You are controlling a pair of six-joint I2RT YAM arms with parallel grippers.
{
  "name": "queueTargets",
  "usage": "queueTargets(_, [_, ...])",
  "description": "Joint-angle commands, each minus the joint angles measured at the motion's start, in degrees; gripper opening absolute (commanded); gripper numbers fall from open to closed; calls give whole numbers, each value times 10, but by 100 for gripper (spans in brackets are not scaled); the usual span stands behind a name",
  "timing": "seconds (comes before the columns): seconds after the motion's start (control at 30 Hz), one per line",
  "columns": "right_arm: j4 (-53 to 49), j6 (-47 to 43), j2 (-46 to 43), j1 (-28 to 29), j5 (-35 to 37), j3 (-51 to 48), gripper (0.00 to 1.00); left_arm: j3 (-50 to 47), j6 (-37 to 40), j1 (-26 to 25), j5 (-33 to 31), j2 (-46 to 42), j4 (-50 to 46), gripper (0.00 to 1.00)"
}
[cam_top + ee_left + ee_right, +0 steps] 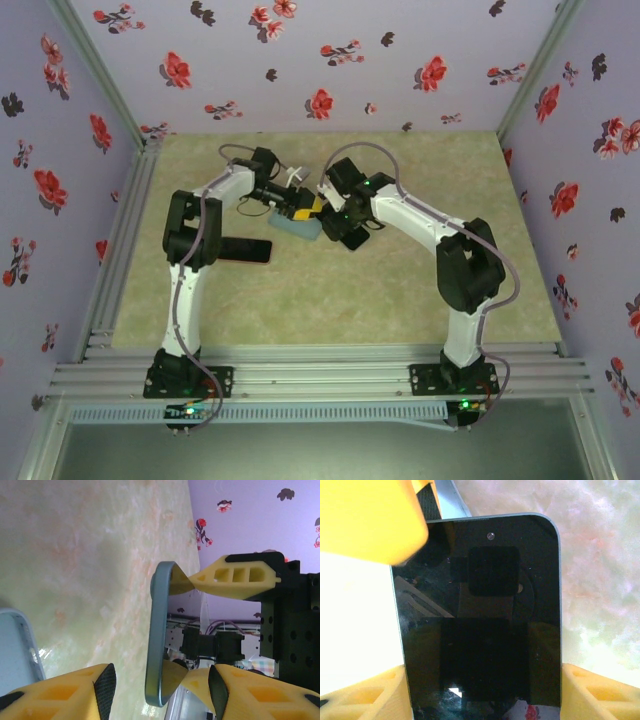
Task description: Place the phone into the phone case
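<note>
My right gripper [482, 680] is shut on the phone [480, 605], a black-screened slab with a grey-blue rim, its yellow fingers pressing on the two long sides. The left wrist view shows the phone [161, 630] edge-on above the mat. My left gripper [160, 687] is open, its black pads standing on either side of the phone's end with gaps on both sides. The pale blue phone case [17, 645] lies on the mat just beside and below them. From above, the case [293, 228] lies under the two grippers, left [298, 205] and right [320, 215], which meet mid-table.
A dark flat slab with a red rim [245, 250] lies on the mat by my left arm's elbow. Flowered purple walls [320, 60] enclose the green mat [330, 300] on three sides. Aluminium rails [320, 380] run along the near edge.
</note>
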Motion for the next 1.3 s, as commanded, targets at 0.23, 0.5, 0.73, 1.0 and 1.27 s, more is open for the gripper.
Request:
queueTargets(0.23, [-13,-13,-22,11,-1,-2,53,26,34,-11,32,21,-29,56])
queueTargets(0.5, [-14,-13,-18,14,0,2,54,54,36,-17,38,41,-40,55])
queueTargets(0.73, [-17,-14,-13,15,-1,11,54,59,45,-23,43,47,-47,53])
queueTargets(1.0, [-21,-15,-9,17,0,16,54,60,47,-27,44,52,-49,52])
queueTargets(1.27, [-24,-16,-7,18,3,20,54,61,50,-33,45,59,-53,49])
